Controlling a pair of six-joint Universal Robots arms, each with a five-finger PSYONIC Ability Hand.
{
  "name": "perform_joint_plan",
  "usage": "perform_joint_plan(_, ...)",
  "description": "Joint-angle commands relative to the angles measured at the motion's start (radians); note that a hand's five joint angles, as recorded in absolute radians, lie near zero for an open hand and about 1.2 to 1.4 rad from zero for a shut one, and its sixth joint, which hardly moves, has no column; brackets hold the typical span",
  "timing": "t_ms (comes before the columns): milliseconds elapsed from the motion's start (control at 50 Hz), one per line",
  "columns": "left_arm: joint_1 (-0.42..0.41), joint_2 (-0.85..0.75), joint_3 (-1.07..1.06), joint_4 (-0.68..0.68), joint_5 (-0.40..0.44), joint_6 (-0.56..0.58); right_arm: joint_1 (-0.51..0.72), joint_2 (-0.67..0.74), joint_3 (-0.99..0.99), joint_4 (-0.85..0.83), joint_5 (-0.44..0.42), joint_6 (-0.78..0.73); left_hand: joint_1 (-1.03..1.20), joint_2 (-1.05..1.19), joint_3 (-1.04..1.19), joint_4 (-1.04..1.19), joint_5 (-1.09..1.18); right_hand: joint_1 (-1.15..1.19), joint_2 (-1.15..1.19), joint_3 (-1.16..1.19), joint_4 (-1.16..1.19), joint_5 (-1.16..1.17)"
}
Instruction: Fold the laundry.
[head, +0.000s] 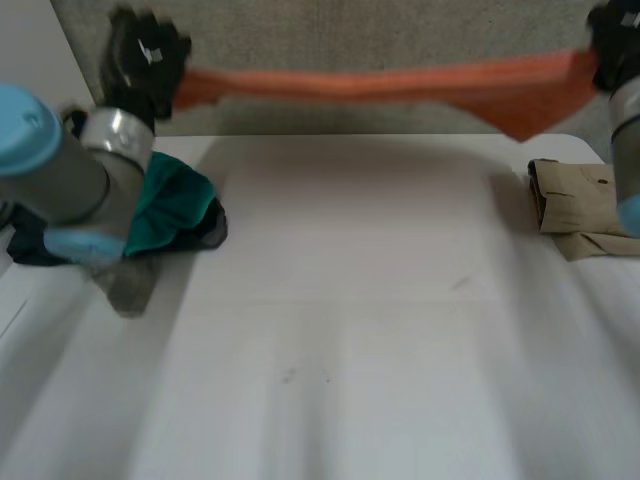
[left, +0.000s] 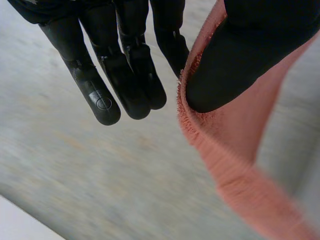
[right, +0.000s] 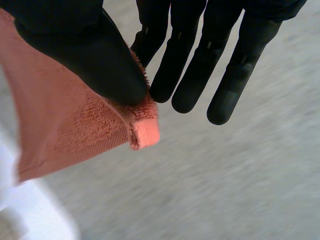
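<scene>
I hold the orange towel stretched in the air over the table's far edge. The left hand pinches one end and the right hand pinches a corner, thumb against finger. Step in hand: spreading. Next, I judge, lower it flat on the bare middle — clear of the teal clothes and the folded beige garment.

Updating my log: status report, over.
Left robot hand and right robot hand pinch orange towel ends. Towel stretched midair between them. Teal clothes left, folded tan garment right, both clear.
</scene>
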Motion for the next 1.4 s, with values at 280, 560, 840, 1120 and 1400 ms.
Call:
perform_joint_plan(280, -0.017, 0.385, -0.82, -0.207, 0.063, 0.198, -0.17, -0.247, 0.534, 0.494, -0.044, -0.331, 0.253, 0.193, 0.198, 0.19, 0.208, 0.267, 0.209, 0.202, 0.195, 0.184)
perform_joint_plan(560, -0.04, 0.64, -0.917, -0.895, 0.067, 0.216, -0.299, -0.464, 0.757, 0.679, -0.099, -0.536, 0.253, 0.193, 0.198, 0.19, 0.208, 0.267, 0.209, 0.202, 0.195, 0.184)
perform_joint_plan(840, -0.04, 0.295, -0.611, -0.546, -0.029, 0.239, -0.27, -0.287, 0.64, 0.456, -0.116, -0.407, 0.253, 0.193, 0.198, 0.19, 0.208, 0.267, 0.209, 0.202, 0.195, 0.184)
perform_joint_plan(1120, -0.043, 0.008, -0.285, -0.468, -0.072, 0.241, -0.127, -0.033, 0.441, 0.214, -0.062, -0.295, 0.253, 0.193, 0.198, 0.19, 0.208, 0.267, 0.209, 0.202, 0.195, 0.184)
perform_joint_plan(1400, -0.043, -0.162, -0.026, -0.29, -0.066, 0.241, -0.084, 0.112, 0.261, 0.045, -0.042, -0.275, 0.253, 0.193, 0.198, 0.19, 0.208, 0.267, 0.209, 0.202, 0.195, 0.184)
